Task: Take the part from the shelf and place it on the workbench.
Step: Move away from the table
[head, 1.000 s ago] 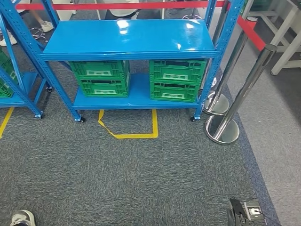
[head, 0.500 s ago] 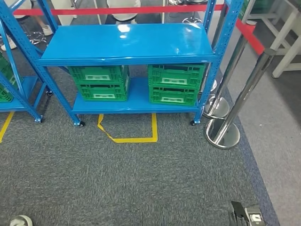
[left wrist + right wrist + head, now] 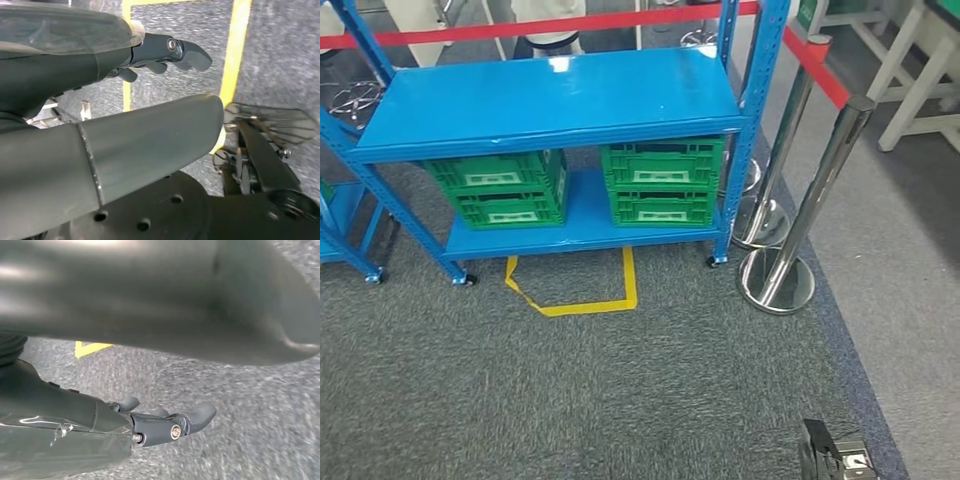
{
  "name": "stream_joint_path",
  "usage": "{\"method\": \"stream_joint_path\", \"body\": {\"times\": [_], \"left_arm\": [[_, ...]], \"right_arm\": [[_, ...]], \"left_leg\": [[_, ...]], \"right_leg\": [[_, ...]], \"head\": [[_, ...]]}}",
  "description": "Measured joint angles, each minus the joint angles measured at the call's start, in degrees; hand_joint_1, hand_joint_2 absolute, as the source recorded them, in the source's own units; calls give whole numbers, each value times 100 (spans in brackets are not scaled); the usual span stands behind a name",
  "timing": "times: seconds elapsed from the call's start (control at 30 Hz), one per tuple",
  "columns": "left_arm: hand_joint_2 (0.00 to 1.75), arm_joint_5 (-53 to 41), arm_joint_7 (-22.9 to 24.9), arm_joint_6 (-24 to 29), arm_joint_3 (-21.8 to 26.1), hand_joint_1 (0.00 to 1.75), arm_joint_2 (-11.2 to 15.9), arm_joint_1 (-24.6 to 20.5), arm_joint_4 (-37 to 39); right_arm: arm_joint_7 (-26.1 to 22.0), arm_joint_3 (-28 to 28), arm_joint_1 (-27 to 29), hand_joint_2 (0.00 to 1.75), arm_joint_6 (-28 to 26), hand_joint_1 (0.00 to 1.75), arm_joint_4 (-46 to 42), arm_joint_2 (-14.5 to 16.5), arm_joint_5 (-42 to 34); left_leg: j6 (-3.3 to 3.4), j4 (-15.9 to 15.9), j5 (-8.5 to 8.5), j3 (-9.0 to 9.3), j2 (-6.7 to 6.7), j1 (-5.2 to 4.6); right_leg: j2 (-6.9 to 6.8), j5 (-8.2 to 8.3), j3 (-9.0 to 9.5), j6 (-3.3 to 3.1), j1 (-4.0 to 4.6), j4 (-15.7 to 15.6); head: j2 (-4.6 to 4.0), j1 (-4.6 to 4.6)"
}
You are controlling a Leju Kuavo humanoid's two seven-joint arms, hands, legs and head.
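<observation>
I see the blue metal shelf [image 3: 546, 100] with four green plastic crates [image 3: 501, 188] below. My left hand [image 3: 162, 52] and right hand [image 3: 162, 422] hang released, grasping nothing.

Two stacks of green crates [image 3: 501, 187] [image 3: 661, 181] sit side by side under a blue board. A yellow tape outline [image 3: 573, 290] marks the grey carpet [image 3: 569, 390]. Two chrome stanchions [image 3: 803, 225] [image 3: 773, 165] stand close together, carrying a red belt [image 3: 814, 68]. White table legs [image 3: 916, 95] stand beyond them.
</observation>
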Motion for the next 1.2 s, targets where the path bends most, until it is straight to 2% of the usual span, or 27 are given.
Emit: {"method": "stream_joint_path", "body": {"times": [0.03,0.07,0.13,0.2,0.27,0.33,0.37,0.4,0.43,0.5,0.57,0.63,0.7,0.73,0.77,0.83,0.87,0.9,0.93,0.97,1.0,1.03,1.1,1.13,1.2], "left_arm": [[0,0,-1,-1,-1,0,8,-8,-1],[0,0,-2,-2,0,0,14,-20,-1],[0,0,-7,-4,0,0,15,-39,-1],[0,0,-10,-4,0,0,11,-26,-1],[0,0,-11,-4,0,0,8,-12,-1],[0,0,-12,-4,1,0,6,-12,-1],[0,0,-13,-4,1,0,4,-10,-1],[0,0,-13,-4,1,0,1,-1,-1],[0,0,-14,-4,1,0,-4,9,-1],[0,0,-17,-4,1,0,-15,28,-1],[0,0,-21,-4,1,0,-18,18,-1],[0,-1,-30,-4,1,0,-19,-1,-1],[0,-8,-46,-4,0,0,-15,-8,-1],[0,-14,-56,-4,-1,0,-14,-11,-1],[0,-22,-65,-4,-1,0,-14,-20,-1],[0,-35,-77,-4,-1,0,-17,-32,-1],[0,-39,-79,-4,-1,0,-19,-29,-1],[0,-41,-80,-4,-1,0,-19,-19,-1],[0,-43,-80,-4,-2,0,-17,-7,-1],[0,-44,-80,-4,-2,0,-14,3,-1],[0,-46,-80,-3,-2,0,-10,9,-1],[0,-48,-81,-3,-1,0,-10,9,-1],[0,-51,-83,-4,-1,0,-7,0,-1],[0,-53,-84,-4,-1,0,-8,-1,-1],[0,-54,-87,-4,-2,0,-9,10,-1]], "right_arm": [[-4,2,-7,0,0,0,-2,3,0],[-8,4,-13,0,0,0,-3,7,0],[-14,5,-11,0,-1,0,-4,9,0],[-18,9,-1,0,1,0,-3,8,0],[-24,14,-11,0,6,0,-3,7,0],[-32,17,-23,0,7,0,-3,3,0],[-33,17,-20,0,7,0,-3,1,0],[-29,17,-5,0,7,0,-2,1,0],[-25,18,10,0,7,0,-1,-1,0],[-21,19,30,0,5,0,2,-4,-1],[-25,19,26,0,4,0,5,-7,-6],[-25,19,22,0,3,0,7,-8,-16],[-20,19,25,0,1,0,7,-8,-26],[-20,19,22,0,0,0,7,-8,-31],[-22,18,15,0,0,0,6,-8,-36],[-25,17,3,0,0,0,6,-8,-51],[-22,17,6,0,0,0,6,-8,-56],[-20,17,10,0,0,0,6,-8,-60],[-18,18,14,0,0,0,6,-8,-61],[-16,18,16,0,0,0,6,-8,-61],[-16,18,17,0,0,0,6,-8,-62],[-17,17,16,0,0,0,6,-8,-62],[-17,17,12,0,0,0,5,-9,-63],[-18,18,8,0,0,0,5,-9,-63],[-17,19,1,0,0,0,3,-9,-64]], "left_leg": [[62,-346,117,131,-10,-36],[89,-574,135,231,-16,-64],[84,-797,43,363,-21,-76],[100,-915,54,513,-17,-49],[128,-962,44,658,6,-27],[140,-962,-20,737,21,-30],[137,-961,-58,781,21,-30],[129,-961,-100,832,19,-28],[117,-960,-147,897,18,-25],[78,-964,-242,1034,23,-21],[19,-963,-313,1105,35,-23],[-51,-929,-343,1144,44,-29],[-112,-764,-364,1127,38,-29],[-136,-556,-403,1022,28,-23],[-160,-243,-485,836,20,-13],[-208,509,-754,300,9,17],[-233,770,-856,54,7,36],[-256,855,-865,-111,7,54],[-273,737,-749,-171,7,70],[-282,441,-515,-133,8,84],[-285,43,-207,-38,11,95],[-279,-272,-47,49,22,98],[-226,-598,35,156,34,85],[-180,-606,-35,179,37,77],[-81,-665,45,296,27,82]], "right_leg": [[13,-43,30,12,8,-15],[19,-78,54,33,6,-50],[19,-52,164,107,0,-67],[-21,-65,243,178,-4,1],[-68,-328,69,231,-8,401],[-89,-645,-326,282,-11,1109],[-91,-704,-509,304,-15,1355],[-94,-646,-616,320,-23,1412],[-98,-461,-627,318,-32,1249],[-120,65,-461,281,-39,550],[-159,207,-351,221,-3,103],[-174,154,-341,137,23,48],[-159,222,-218,51,-11,-2],[-152,219,-150,22,-29,-29],[-144,216,-92,-1,-43,-56],[-132,176,-55,-26,-49,-73],[-122,143,-30,-28,-56,-75],[-110,103,6,-23,-65,-75],[-95,60,55,-10,-77,-75],[-82,14,111,10,-92,-76],[-75,-35,143,37,-104,-80],[-66,-86,197,72,-108,-78],[-65,-169,256,164,-96,-101],[-66,-183,329,209,-84,-108],[-84,-212,430,283,-85,-93]], "head": [[0,-3],[0,-5],[0,0],[-1,14],[-1,53],[0,95],[0,113],[0,134],[0,161],[0,215],[0,237],[0,235],[-1,225],[-1,197],[-1,170],[-1,109],[-1,98],[0,85],[0,74],[0,60],[0,38],[0,9],[0,-32],[0,-34],[0,7]]}}
